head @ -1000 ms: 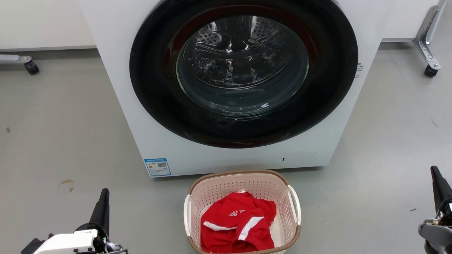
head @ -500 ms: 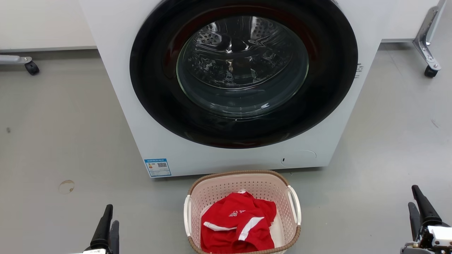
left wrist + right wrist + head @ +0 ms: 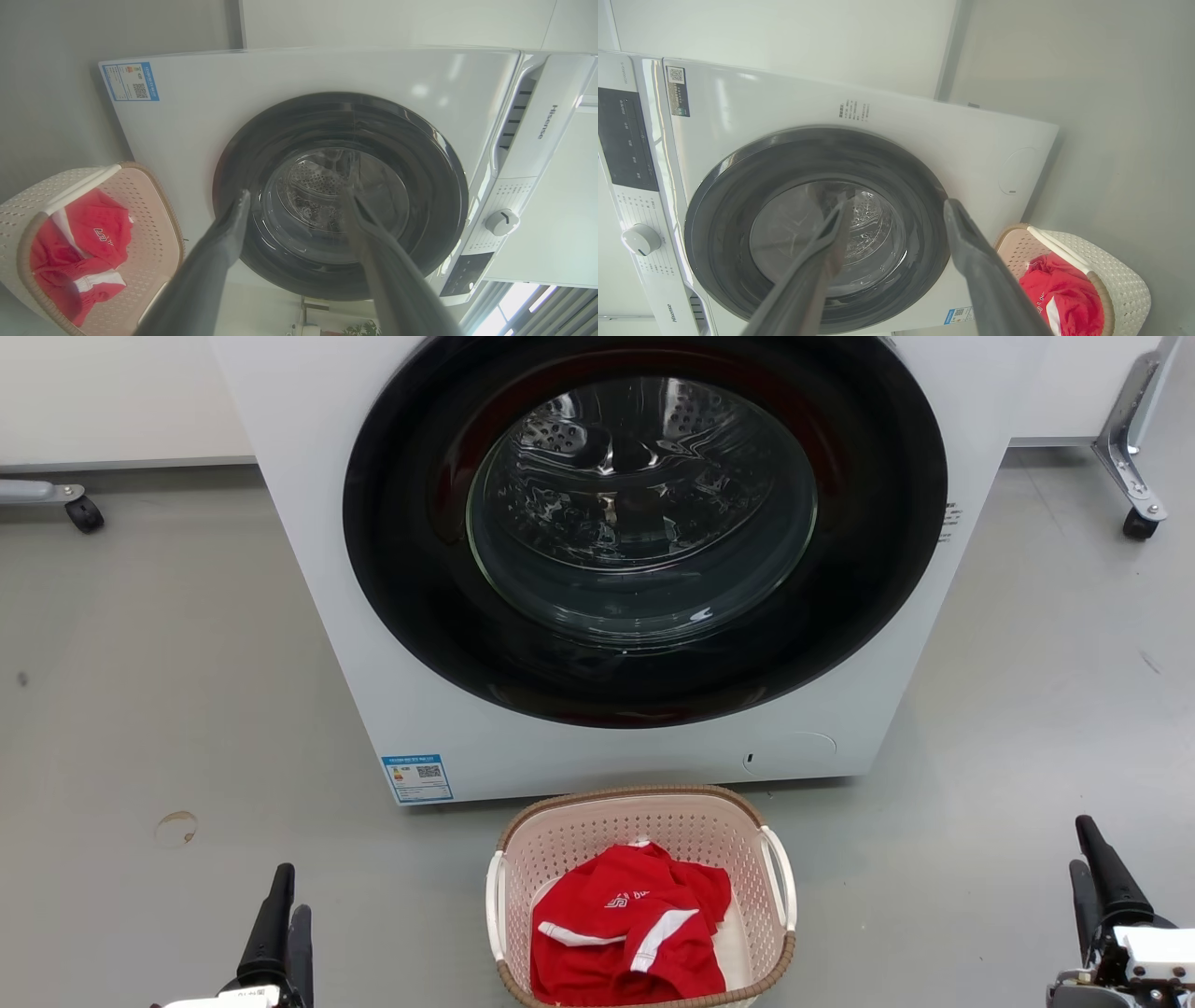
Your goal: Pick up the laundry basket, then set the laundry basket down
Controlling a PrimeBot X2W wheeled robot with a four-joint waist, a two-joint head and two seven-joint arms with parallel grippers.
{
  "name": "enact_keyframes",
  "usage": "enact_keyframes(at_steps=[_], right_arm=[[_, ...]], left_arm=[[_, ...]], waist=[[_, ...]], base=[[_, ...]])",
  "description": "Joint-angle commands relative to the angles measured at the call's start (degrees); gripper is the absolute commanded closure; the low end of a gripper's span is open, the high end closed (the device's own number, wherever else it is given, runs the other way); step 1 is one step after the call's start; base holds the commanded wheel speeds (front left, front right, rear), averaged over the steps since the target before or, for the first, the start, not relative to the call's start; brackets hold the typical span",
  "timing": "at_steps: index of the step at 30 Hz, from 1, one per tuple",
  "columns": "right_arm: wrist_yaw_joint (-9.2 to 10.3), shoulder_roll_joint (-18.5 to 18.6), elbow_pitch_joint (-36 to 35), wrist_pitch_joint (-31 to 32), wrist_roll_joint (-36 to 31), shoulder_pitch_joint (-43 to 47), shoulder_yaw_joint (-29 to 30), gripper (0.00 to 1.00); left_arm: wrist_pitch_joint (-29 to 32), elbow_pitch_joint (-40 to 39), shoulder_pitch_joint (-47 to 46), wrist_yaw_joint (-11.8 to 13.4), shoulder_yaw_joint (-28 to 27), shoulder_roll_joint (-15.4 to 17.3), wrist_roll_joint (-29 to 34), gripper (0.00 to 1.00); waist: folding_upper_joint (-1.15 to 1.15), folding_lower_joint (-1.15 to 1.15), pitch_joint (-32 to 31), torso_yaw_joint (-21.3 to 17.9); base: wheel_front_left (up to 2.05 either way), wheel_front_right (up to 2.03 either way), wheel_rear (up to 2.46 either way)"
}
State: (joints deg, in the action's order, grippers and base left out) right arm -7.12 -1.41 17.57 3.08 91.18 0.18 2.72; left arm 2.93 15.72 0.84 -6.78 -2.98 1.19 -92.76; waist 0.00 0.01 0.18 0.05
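Holes dot the walls of the small pale pink plastic laundry basket (image 3: 653, 826). It has a brown woven-look rim and two white side handles. It sits flat on the smooth grey floor (image 3: 140, 663), right in front of the big white washing machine (image 3: 308, 476). It is very close to the machine's bottom edge, but I cannot tell if they touch. A crumpled red shirt with white stripes (image 3: 625, 933) lies inside the basket.

The left gripper (image 3: 285, 919) is low on the left side of the head view, well away from the basket. Its two long dark fingers (image 3: 217, 252) point up. In the left wrist view they are spread apart and hold nothing. The right gripper (image 3: 1090, 877) is low on the right side, also well away from the basket. Its fingers (image 3: 978, 261) are spread apart too in the right wrist view, and they hold nothing.

The washing machine has a big round dark door with a glass window (image 3: 644, 523). The door is shut, and a shiny metal drum shows behind the glass. A small blue and white sticker (image 3: 417, 777) is stuck near the bottom left corner of the machine's front. A faint brown ring mark (image 3: 175, 826) is on the floor to the left. Far back, a small black wheel (image 3: 84, 513) on a metal leg stands on the left, and another one is on the right.
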Motion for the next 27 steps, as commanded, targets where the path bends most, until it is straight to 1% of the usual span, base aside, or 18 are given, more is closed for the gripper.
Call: enact_keyframes(at_steps=[1,7,13,20,27], right_arm=[[-0.12,1.8,-2.0,-0.8,-0.8,-2.8,-0.4,0.00],[-0.13,2.1,-2.6,-1.8,-1.2,-3.1,-1.7,0.00],[-0.14,2.7,-2.6,-2.9,-3.3,-3.5,-2.8,0.00],[-0.16,3.0,-1.8,-4.3,-9.5,-4.2,-3.1,0.00],[-0.18,2.6,-1.7,-5.5,-17.9,-4.6,-2.9,0.00]], left_arm=[[-0.6,-2.1,-0.9,0.0,-0.1,0.6,0.2,0.00],[-1.5,-3.0,-0.7,-0.1,0.3,0.7,0.3,0.00],[-2.5,-3.4,-0.6,0.0,0.8,1.4,2.2,0.00],[-3.9,-3.8,-0.5,0.8,1.1,1.9,7.4,0.00],[-5.1,-4.5,-0.3,2.1,1.1,1.9,13.7,0.00]], waist=[[0.00,-0.01,0.0,0.0],[0.00,-0.01,0.0,0.0],[0.00,-0.01,0.1,-0.1],[0.00,-0.01,0.1,-0.1],[0.00,-0.01,0.1,-0.1]], base=[[0.00,0.00,0.00],[0.00,0.00,0.00],[0.00,0.00,0.00],[0.00,0.00,0.00],[0.00,0.00,0.00]])
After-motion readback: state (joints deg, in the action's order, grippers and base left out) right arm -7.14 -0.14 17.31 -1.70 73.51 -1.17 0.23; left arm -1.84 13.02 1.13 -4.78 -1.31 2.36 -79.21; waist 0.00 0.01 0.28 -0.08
